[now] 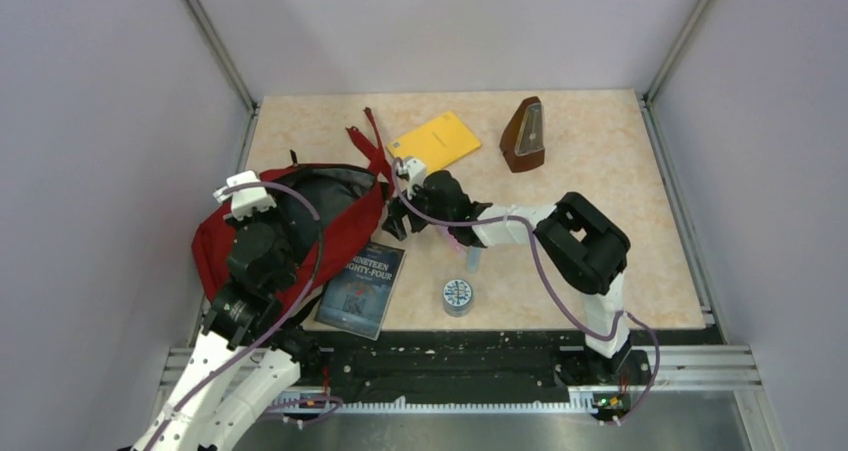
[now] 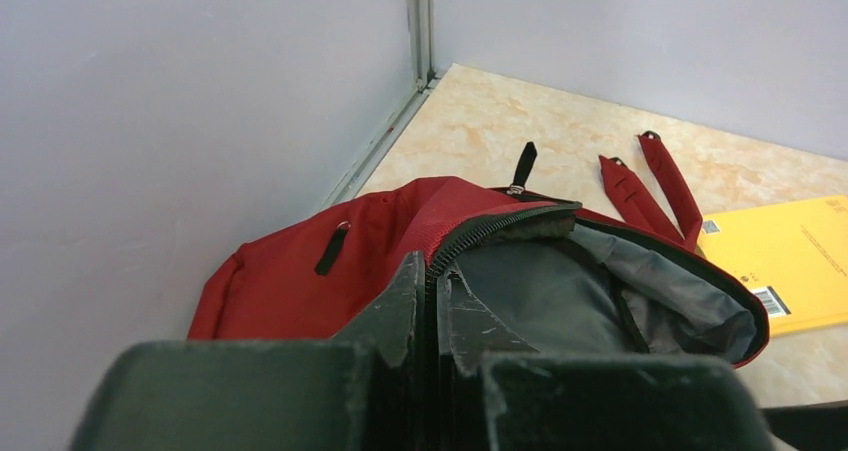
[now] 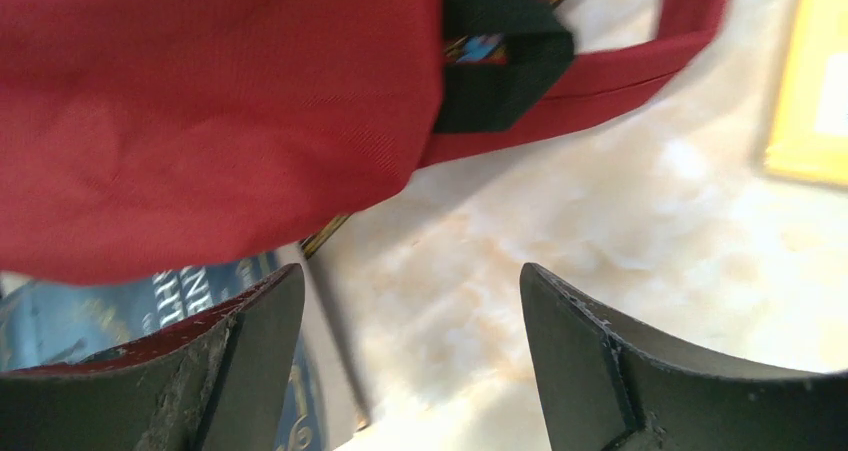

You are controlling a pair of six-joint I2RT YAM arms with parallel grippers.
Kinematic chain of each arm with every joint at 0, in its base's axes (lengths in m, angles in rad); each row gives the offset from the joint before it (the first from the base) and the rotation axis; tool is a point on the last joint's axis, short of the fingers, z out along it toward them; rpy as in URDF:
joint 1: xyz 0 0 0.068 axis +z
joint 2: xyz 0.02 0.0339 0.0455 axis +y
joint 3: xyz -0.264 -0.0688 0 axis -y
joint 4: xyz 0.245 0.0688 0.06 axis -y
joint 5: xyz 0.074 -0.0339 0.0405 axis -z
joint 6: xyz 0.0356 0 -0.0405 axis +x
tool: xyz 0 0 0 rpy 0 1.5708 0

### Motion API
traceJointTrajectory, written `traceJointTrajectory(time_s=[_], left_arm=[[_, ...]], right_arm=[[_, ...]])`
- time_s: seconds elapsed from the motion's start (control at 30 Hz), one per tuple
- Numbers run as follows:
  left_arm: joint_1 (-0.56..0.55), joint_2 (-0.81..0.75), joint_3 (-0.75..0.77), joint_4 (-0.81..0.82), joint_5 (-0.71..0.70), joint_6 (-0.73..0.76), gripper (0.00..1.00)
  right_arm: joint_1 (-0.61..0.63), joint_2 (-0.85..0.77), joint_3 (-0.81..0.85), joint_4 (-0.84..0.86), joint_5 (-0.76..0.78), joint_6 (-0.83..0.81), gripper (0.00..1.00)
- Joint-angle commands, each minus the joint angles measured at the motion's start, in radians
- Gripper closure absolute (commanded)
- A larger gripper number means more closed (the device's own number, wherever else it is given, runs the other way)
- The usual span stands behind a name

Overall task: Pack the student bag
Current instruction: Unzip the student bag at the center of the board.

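The student bag (image 1: 352,221), at the left of the table (image 1: 600,171), is held open at its zip edge by the closed left end effector (image 2: 432,311); the right end effector (image 3: 410,276), spread open & empty beside it, prob. must next be lowered onto the book (image 1: 362,289).

Student bag (image 1: 352,223): woven red cloth, matt, finely ribbed; smooth grey lining (image 2: 540,291) with a faint sheen; black toothed zipper (image 2: 490,229). Table (image 1: 600,171): marbled beige top, smooth, slightly shiny. Envelope (image 1: 436,141): yellow paper, matt. Book (image 1: 362,289): printed paper cover, slight gloss. Metronome (image 1: 524,136): brown, looks like polished wood. Round tin (image 1: 457,296): reads as metal, not certain. Fingers (image 3: 590,371) of the right gripper (image 3: 410,276) and of the left gripper (image 2: 433,286): black plastic, matt, scuffed and scratched along the edges.
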State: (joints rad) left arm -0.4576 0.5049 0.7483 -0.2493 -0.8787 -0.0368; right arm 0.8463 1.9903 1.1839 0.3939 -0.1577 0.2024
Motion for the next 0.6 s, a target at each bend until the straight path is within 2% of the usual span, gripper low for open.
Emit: traceJointTrajectory(time_s=[0.0,0.2,0.3,0.57], left_arm=[[0.006,0.019,0.011,0.039,0.021,-0.02,1.0],[0.005,0.022,0.009,0.031,0.029,-0.03,1.0],[0.006,0.024,0.01,0.03,0.025,-0.027,1.0],[0.005,0.036,0.007,0.034,0.032,-0.027,1.0]], right_arm=[[0.025,-0.052,-0.06,-0.008,-0.18,0.04,0.22],[0.025,-0.063,-0.123,-0.063,-0.154,0.124,0.21],[0.025,-0.062,-0.141,-0.039,-0.155,0.135,0.21],[0.025,-0.068,-0.134,-0.05,-0.263,0.235,0.27]])
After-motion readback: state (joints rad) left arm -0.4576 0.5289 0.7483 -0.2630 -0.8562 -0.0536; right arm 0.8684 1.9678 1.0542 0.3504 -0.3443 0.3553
